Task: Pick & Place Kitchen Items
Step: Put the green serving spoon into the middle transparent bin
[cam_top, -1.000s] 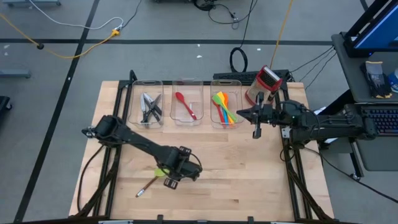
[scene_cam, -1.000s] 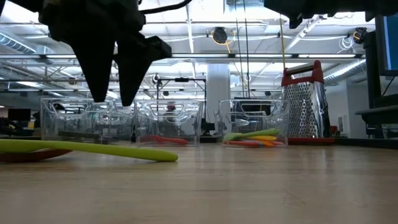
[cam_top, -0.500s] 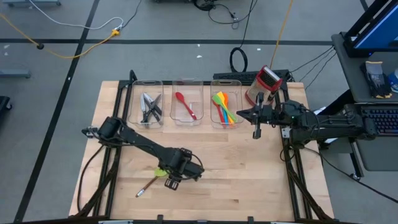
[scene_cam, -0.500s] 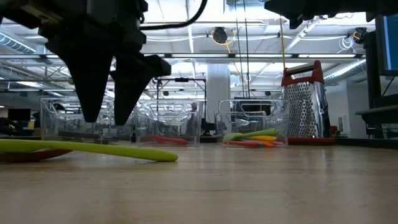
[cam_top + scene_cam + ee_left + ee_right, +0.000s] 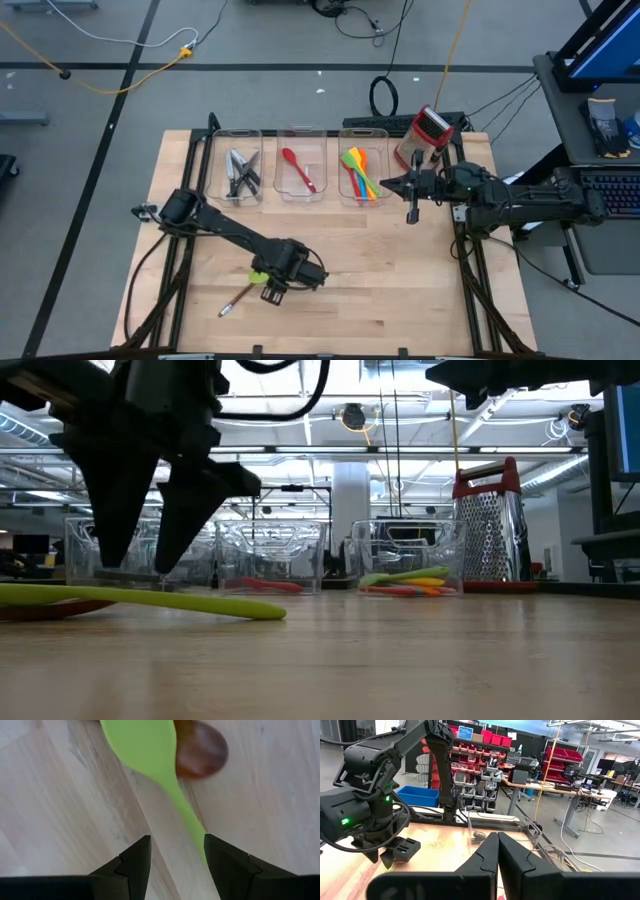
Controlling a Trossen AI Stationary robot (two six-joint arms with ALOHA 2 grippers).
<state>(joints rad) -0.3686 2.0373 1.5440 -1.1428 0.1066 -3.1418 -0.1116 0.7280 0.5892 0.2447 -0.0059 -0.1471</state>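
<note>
A lime-green spatula [image 5: 145, 750] lies flat on the wooden table, its blade partly over the bowl of a brown spoon [image 5: 204, 753]; both also show in the high view, the spatula [image 5: 258, 276] and the spoon [image 5: 236, 300]. My left gripper [image 5: 175, 855] is open and points down just above the spatula's handle [image 5: 192, 822], a finger on either side; in the low view [image 5: 140, 565] its tips stand a little above the spatula [image 5: 150, 600]. My right gripper [image 5: 412, 208] waits shut at the table's right, near the bins.
Three clear bins stand at the far edge: one with black-handled knives [image 5: 240, 172], one with a red spoon [image 5: 298, 170], one with green, yellow and orange spatulas [image 5: 362, 174]. A red-and-steel grater [image 5: 426, 136] stands at the far right. Bare wood [image 5: 400, 280] lies right of my left gripper.
My left gripper has come down toward the green spatula, its fingertips dropping from well above it to just over the handle, and has tipped a little. The spatula and spoon have not moved.
</note>
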